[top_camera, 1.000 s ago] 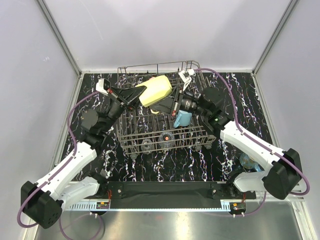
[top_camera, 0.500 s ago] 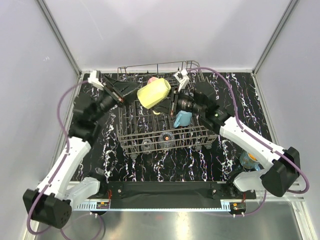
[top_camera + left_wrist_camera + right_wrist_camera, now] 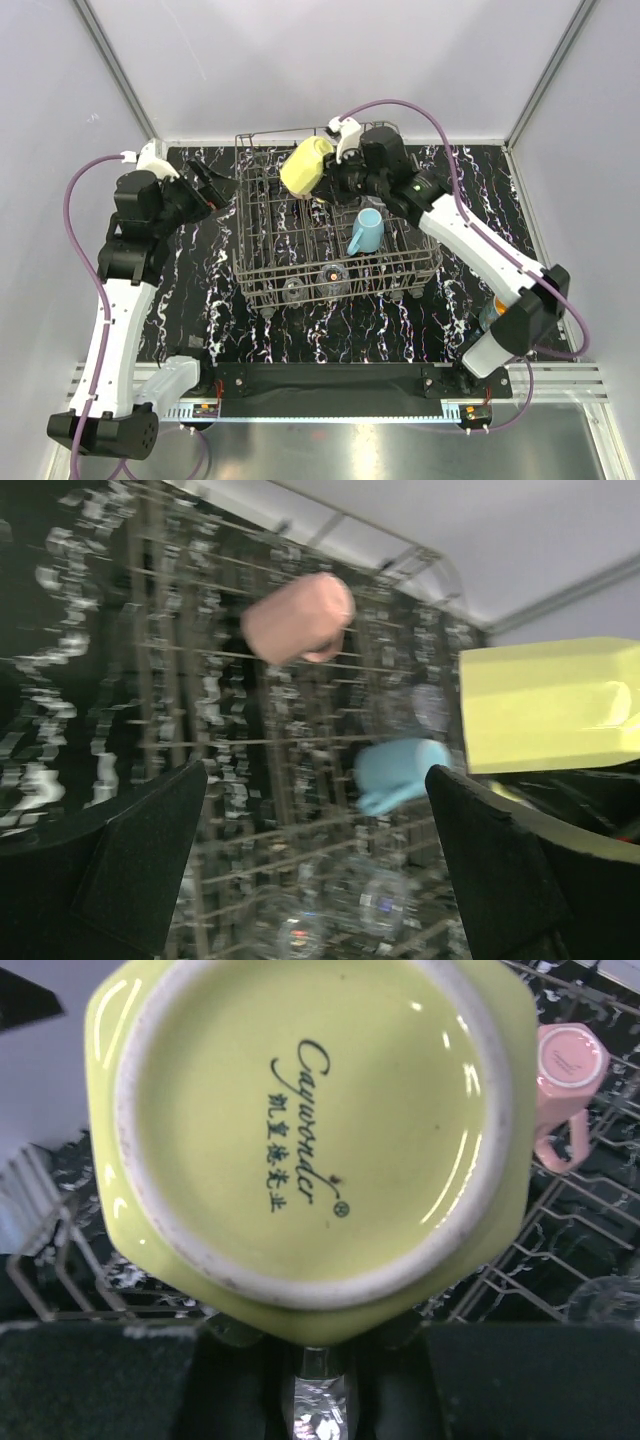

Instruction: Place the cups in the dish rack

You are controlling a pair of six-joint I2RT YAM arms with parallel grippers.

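The yellow mug [image 3: 306,165] hangs over the back of the dish rack [image 3: 243,215], with my right gripper [image 3: 332,182] shut on it. In the right wrist view its base [image 3: 310,1130] fills the frame above the gripper [image 3: 310,1365], and a pink mug [image 3: 566,1068] stands in the rack [image 3: 560,1260] beyond. My left gripper [image 3: 205,182] is open and empty, left of the rack. Between its fingers [image 3: 140,865] I see the pink mug [image 3: 298,617], a light blue mug [image 3: 400,770] and the yellow mug [image 3: 545,705]. The light blue mug [image 3: 367,232] and two clear glasses [image 3: 333,275] sit in the rack.
A teal-blue mug [image 3: 495,315] stands on the marbled black table [image 3: 340,335] at the right, partly hidden by my right arm. White walls enclose the table on three sides. The arm bases and a black bar run along the near edge.
My left gripper opened, let go of the yellow mug and drew back to the left. My right gripper carried the mug down toward the rack's back edge.
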